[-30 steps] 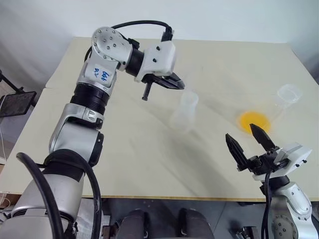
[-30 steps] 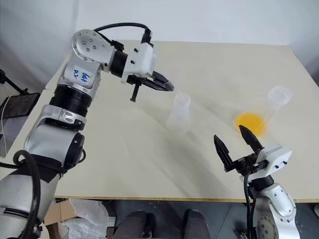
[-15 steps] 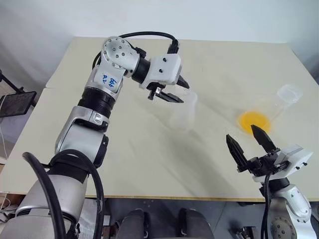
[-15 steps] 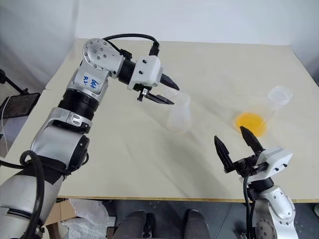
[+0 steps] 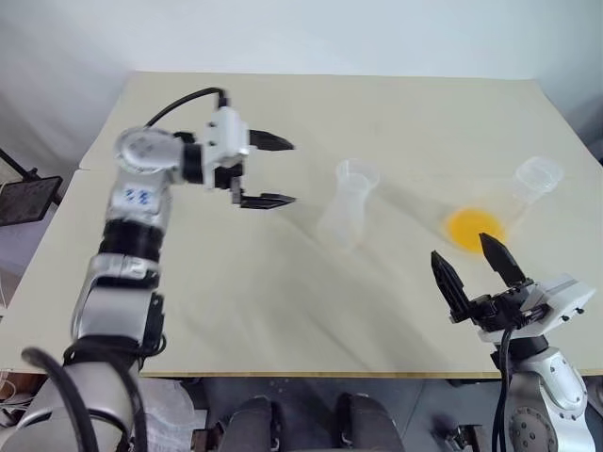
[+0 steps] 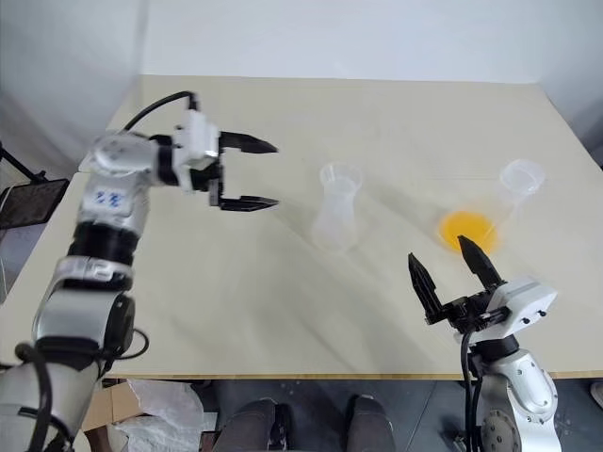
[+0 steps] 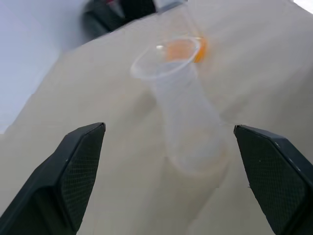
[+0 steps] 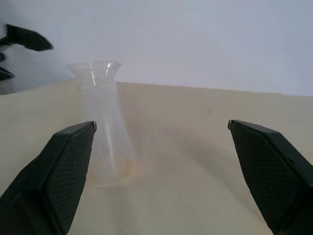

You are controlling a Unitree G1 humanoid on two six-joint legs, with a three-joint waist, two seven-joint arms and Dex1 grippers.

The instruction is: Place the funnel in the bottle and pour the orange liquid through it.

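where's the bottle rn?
In the head views the bottle stands upright mid-table, between the open left gripper on its left and the flask with the orange liquid on its right, touching neither.

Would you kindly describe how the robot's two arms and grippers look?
Both arms are silver-grey metal with black joint rings. The left arm bears a blue handwritten mark and a black cable. Each white wrist block carries two black pointed fingers: left gripper, right gripper.
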